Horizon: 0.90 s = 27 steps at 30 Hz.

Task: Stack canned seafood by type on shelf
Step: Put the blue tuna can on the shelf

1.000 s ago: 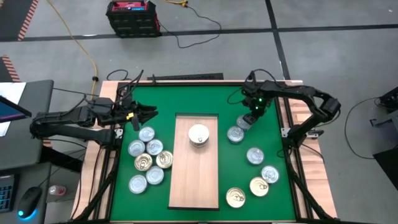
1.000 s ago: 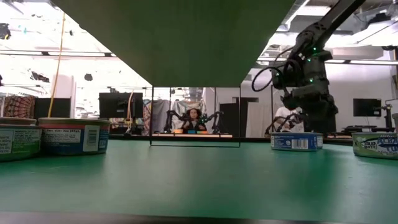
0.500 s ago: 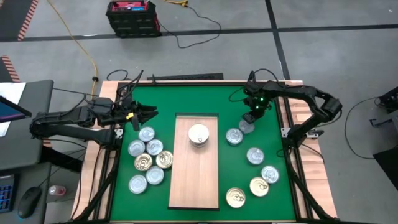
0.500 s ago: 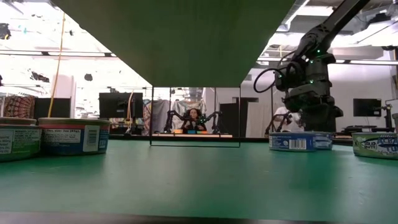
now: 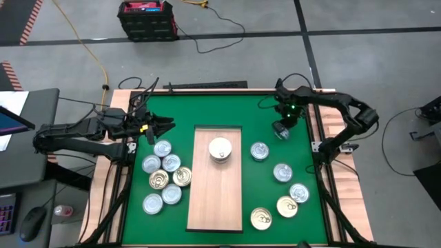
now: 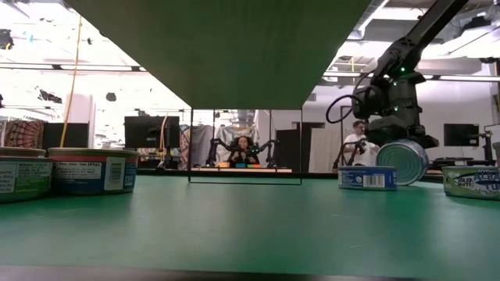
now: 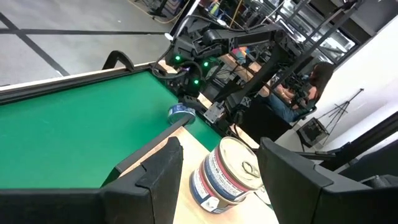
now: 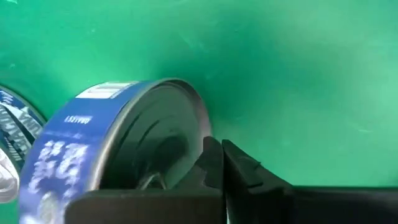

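The right gripper (image 5: 282,129), fingers closed on nothing, is beside a blue tin (image 6: 401,161) tipped up on its edge on the mat near the far right corner. Next I think it must grip the tin and carry it to the shelf (image 5: 215,200). The left gripper (image 5: 160,127) waits open.
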{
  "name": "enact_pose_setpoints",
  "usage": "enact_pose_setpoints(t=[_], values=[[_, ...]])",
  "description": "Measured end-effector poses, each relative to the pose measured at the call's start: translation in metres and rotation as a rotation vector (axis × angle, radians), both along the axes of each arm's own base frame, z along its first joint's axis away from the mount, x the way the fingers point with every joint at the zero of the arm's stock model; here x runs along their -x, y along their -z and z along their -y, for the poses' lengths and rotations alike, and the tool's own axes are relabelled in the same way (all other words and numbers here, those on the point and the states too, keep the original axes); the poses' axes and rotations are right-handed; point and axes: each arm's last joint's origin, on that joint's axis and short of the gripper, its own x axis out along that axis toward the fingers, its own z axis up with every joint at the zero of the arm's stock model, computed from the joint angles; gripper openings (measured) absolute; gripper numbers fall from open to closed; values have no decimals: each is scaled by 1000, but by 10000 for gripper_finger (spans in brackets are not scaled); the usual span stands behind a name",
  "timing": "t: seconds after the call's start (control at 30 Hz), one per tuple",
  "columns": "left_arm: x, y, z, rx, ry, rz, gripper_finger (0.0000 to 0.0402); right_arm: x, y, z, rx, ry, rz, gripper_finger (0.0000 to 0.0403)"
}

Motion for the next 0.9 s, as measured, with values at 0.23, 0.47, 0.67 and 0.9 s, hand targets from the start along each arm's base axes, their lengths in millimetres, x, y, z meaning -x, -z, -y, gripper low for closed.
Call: enact_pose_setpoints(t=[0.23,0.47,0.67,0.9], values=[[1,0,-3,17,-105,10,200,-11,-52,14,152,-155,-70,69],[-2,2,-5,-2,-198,-9,200,-28,-90,7,196,-305,15,124],[-9,5,-6,-3,-197,-37,200,-43,-96,-11,170,-409,32,253],[-6,3,-4,-21,-143,-32,200,-50,-84,-20,144,-371,2,349]])
